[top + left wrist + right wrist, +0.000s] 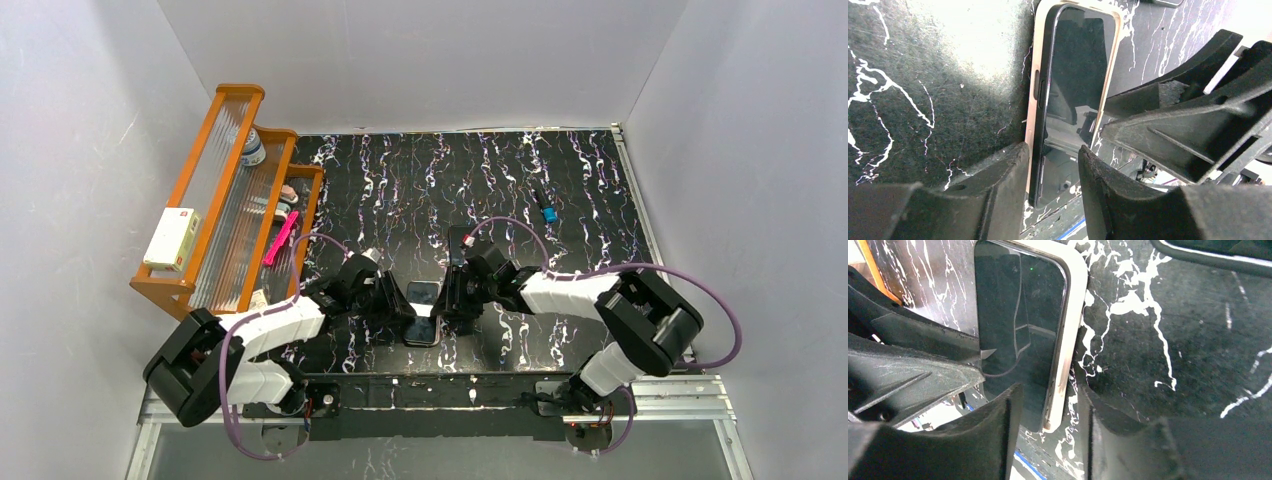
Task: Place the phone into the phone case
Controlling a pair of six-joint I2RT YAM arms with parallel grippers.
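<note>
The black phone lies screen up inside the pale beige phone case on the table between my two grippers. In the left wrist view the phone shows its dark side edge standing above the case rim on that side. My left gripper is open and straddles that long edge near one end. In the right wrist view the phone sits inside the case rim. My right gripper is open and straddles the opposite long edge, with gaps on both sides.
An orange rack with a white box, a pink item and small bottles stands at the left. A flat black slab lies just behind the right gripper. A small blue object lies at the back right.
</note>
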